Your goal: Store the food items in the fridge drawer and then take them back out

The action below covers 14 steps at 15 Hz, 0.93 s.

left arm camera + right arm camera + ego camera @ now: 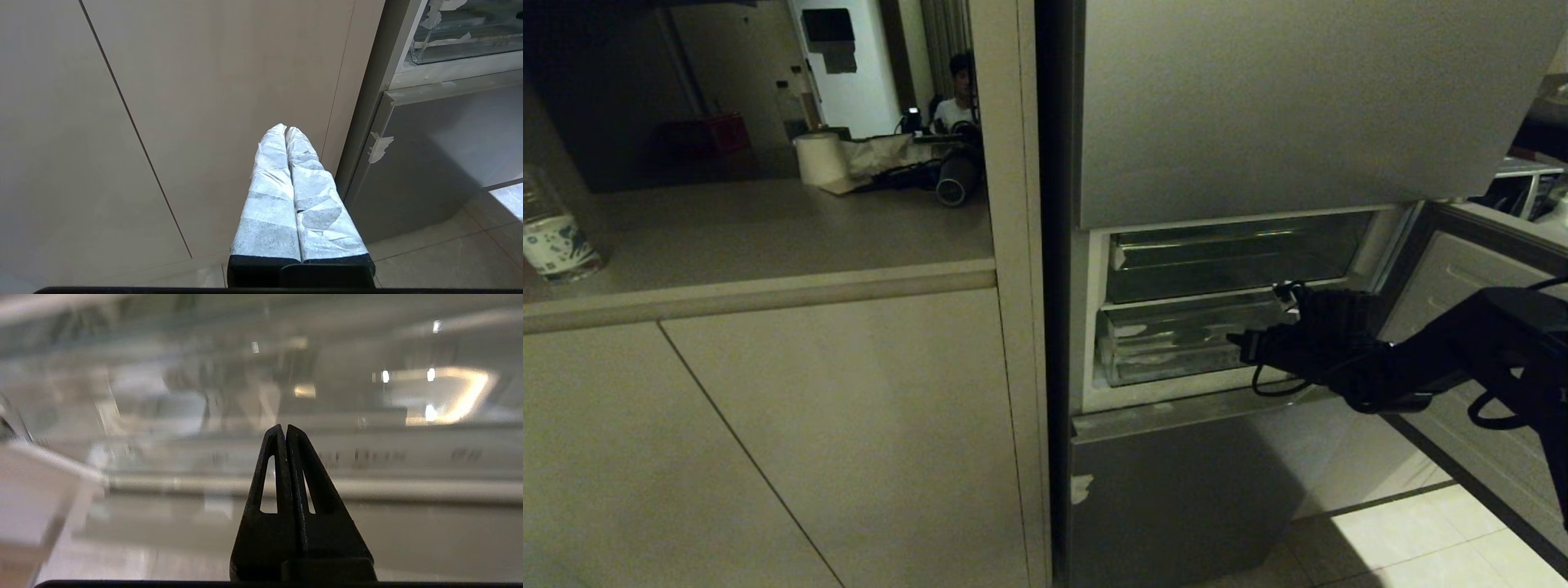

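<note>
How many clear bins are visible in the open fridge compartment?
2. The upper clear bin sits just below the closed upper door; the fridge drawer sits directly under it, with the shut right gripper at its front. Contents cannot be made out, and the arm hides the drawer's right part.

My head camera looks forward and down at cabinets and the open fridge compartment. My left wrist camera faces the cabinet door (pixel 204 102), sharing the fridge drawer (pixel 1168 347) at upper right. My right wrist camera sits close against clear plastic.
</note>
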Available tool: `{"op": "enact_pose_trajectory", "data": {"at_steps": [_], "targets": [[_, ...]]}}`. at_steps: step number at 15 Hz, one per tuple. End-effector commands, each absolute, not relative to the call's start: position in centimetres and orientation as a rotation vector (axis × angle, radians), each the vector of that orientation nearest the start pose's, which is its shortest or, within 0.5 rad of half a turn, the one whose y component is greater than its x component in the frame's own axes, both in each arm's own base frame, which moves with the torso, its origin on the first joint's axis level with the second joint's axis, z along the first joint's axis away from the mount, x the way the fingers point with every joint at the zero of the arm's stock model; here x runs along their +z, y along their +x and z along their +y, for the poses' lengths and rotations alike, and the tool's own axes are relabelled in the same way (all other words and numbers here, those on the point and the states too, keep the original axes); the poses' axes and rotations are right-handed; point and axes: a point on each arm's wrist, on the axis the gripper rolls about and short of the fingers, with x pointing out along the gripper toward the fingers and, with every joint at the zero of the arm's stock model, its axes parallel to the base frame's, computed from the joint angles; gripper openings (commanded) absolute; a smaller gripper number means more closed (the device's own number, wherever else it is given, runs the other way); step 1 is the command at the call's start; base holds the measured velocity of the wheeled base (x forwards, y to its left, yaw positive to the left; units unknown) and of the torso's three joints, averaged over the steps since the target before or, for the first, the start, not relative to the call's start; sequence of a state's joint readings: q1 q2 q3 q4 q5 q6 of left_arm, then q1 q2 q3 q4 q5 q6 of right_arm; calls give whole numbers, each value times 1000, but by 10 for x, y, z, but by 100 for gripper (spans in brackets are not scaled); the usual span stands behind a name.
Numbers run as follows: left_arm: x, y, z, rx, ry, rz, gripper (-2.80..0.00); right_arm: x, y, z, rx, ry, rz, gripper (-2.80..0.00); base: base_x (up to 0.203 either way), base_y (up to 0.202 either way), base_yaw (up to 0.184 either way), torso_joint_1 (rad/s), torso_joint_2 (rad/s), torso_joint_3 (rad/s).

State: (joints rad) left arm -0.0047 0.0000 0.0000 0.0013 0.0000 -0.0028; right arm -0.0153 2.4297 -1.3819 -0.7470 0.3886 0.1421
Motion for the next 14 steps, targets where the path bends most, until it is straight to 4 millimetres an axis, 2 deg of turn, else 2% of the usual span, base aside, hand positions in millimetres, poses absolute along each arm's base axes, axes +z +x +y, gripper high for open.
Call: {"op": "enact_pose_trajectory", "data": {"at_steps": [1, 4, 10, 14], "targets": [[75, -23, 0, -5, -3, 3, -280, 43, 484, 2, 355, 224, 261, -280, 0, 0, 0, 0, 0, 0], [75, -23, 0, -5, -3, 3, -280, 44, 480, 2, 355, 233, 256, -280, 0, 0, 0, 0, 0, 0], [75, -23, 0, -5, -3, 3, -280, 76, 421, 3, 380, 241, 288, -280, 0, 0, 0, 0, 0, 0], [76, -23, 0, -5, -3, 2, -280, 52, 436, 3, 388, 246, 299, -280, 0, 0, 0, 0, 0, 0]]}}
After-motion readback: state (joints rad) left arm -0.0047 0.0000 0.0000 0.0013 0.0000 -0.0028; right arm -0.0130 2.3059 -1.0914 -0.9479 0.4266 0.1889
